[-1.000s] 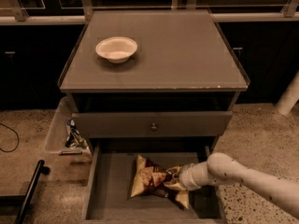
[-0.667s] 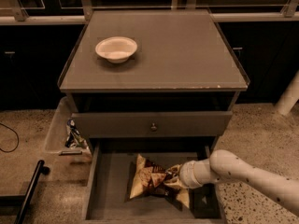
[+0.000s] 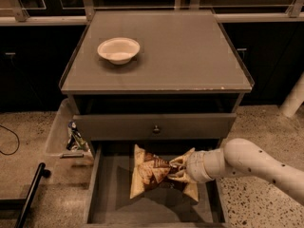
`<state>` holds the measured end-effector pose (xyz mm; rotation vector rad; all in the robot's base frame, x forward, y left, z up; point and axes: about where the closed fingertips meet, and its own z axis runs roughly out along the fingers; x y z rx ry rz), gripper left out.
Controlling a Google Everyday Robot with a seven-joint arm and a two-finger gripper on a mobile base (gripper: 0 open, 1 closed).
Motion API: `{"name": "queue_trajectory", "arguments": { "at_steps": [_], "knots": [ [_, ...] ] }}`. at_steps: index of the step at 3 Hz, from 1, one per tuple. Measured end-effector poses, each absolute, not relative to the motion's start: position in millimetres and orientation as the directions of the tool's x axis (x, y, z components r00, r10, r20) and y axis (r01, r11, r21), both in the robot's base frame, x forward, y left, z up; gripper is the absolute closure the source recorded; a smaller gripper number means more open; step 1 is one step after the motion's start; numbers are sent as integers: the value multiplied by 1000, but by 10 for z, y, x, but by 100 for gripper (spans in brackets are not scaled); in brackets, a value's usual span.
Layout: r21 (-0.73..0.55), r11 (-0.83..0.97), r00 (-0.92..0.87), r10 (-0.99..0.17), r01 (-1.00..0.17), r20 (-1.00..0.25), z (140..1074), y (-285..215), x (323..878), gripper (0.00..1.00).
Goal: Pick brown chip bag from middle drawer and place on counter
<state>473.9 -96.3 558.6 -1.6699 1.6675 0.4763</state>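
Gripper [image 3: 178, 168] — likely half-hidden in the brown chip bag [image 3: 149, 172] — arm [image 3: 266, 164] cut off rightward.

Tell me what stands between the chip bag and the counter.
The gripper is at the bag above the open drawer. The closed drawer front and counter edge stand above, behind it. A bowl sits on the counter's far left.

A speckled pale terrazzo floor [image 3: 266, 127] spreads to the left and right under dim, warm light. Along the far wall stand dark cabinet fronts [image 3: 33, 70], topped by a pale horizontal ledge [image 3: 38, 20]. On the left sits a clear plastic bin [image 3: 57, 132], with a thin black cable [image 3: 12, 144] and a black pole [image 3: 29, 196] nearer. A white round post [image 3: 294, 99] leans at the right. The pincer [image 3: 179, 169] is low in the near middle, above the open grey middle drawer [image 3: 114, 194].
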Motion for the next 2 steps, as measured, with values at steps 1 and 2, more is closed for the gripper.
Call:
{"name": "queue_trajectory", "arguments": {
  "at_steps": [1, 2],
  "knots": [
    [-226, 93, 96, -705, -970, -703, 5588, -962, 4738, 100],
    [-304, 51, 174, -725, -951, -666, 5986, -867, 4639, 100]
  ]
}}
